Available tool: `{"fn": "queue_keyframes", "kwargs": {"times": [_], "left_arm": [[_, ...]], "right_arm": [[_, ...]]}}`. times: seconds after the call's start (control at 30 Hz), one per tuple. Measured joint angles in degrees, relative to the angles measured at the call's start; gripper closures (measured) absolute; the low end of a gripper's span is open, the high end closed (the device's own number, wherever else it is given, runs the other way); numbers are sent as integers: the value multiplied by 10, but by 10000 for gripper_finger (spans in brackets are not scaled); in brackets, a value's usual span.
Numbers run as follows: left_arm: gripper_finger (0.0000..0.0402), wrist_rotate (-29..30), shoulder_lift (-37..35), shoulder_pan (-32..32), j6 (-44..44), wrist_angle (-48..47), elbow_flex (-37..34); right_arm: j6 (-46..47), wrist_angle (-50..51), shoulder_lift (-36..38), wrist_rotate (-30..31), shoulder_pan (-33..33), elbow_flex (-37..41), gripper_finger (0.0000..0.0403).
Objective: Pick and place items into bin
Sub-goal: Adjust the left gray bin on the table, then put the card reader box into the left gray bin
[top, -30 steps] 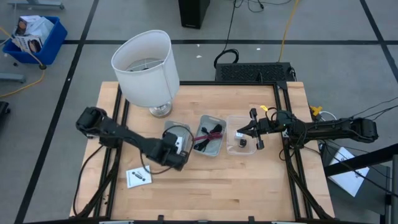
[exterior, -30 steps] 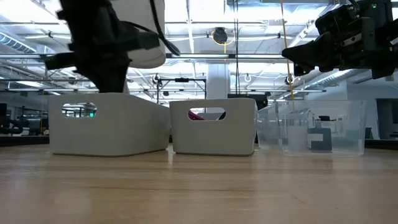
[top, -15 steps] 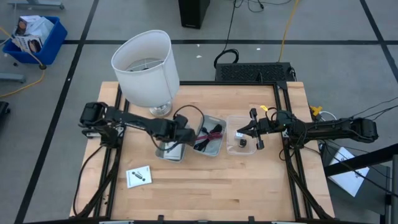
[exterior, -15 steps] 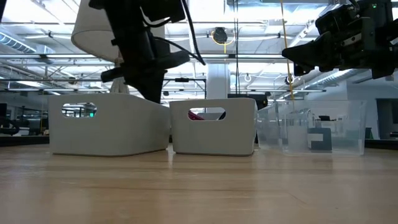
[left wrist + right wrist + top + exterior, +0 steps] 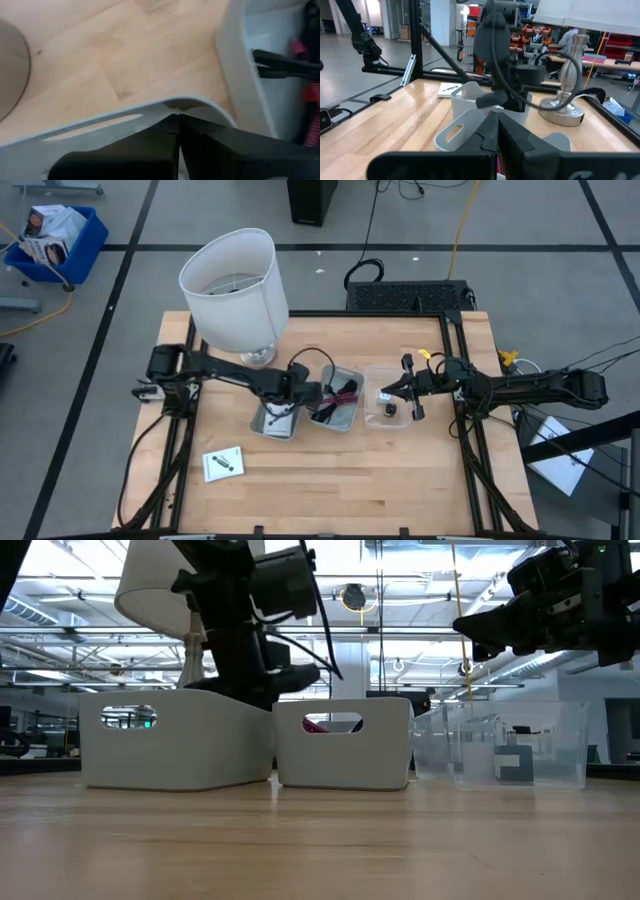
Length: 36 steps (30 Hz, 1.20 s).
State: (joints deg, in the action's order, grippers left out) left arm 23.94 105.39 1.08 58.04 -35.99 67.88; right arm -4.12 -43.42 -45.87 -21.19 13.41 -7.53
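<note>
Nearby, lampshade (image 5: 236,287) (big, white) crowds left end effector (image 5: 312,393) over bins.

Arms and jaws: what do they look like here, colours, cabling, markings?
Both arms are dark, near-black, built of slim tubular links with chunkier joint housings. The left gripper has a thin black cable looping out above its wrist; the right gripper carries a small yellow bit near its wrist. In both wrist views the jaws are plain matte black wedges. No readable markings show.
</note>
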Motion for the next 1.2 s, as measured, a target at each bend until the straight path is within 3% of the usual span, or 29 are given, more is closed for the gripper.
{"fn": "queue_keyframes", "kwargs": {"times": [0.27, 0.83, 1.2], "left_arm": [[393, 65, 3, -2, 43, -8, 0], [390, 73, 1, -12, 54, -10, 0], [397, 122, -75, 24, 32, -49, 0]], "right_arm": [[-2, 0, 0, 1, 0, 0, 403], [-2, 0, 0, 1, 0, 0, 403], [-2, 1, 0, 0, 0, 0, 403]]}}
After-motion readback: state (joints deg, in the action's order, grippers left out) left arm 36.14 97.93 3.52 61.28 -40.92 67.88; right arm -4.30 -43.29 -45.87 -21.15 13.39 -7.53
